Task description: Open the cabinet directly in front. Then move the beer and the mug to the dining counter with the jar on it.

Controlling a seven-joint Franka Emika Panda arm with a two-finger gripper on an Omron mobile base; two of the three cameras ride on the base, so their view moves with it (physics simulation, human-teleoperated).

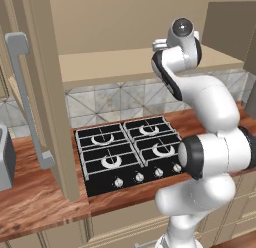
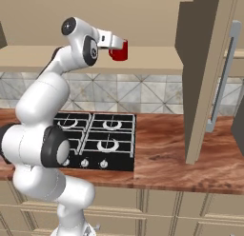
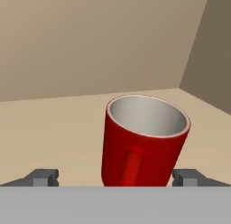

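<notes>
The mug [image 3: 143, 142] stands upright on the open cabinet [image 2: 157, 59] shelf, mouth up, handle turned toward the camera in the hand view. The hand [image 3: 116, 177] is released, fingers [image 3: 43, 177] spread either side of the mug. The right base view shows the mug beyond the wrist; the left base view shows the hob [image 1: 131, 152] and door handle [image 1: 27, 99].

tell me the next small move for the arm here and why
Probably close the fingers on the mug. In the hand view the red mug stands upright on the cabinet shelf between the two open tips, its handle facing the camera, so it looks lined up for a grasp.
</notes>
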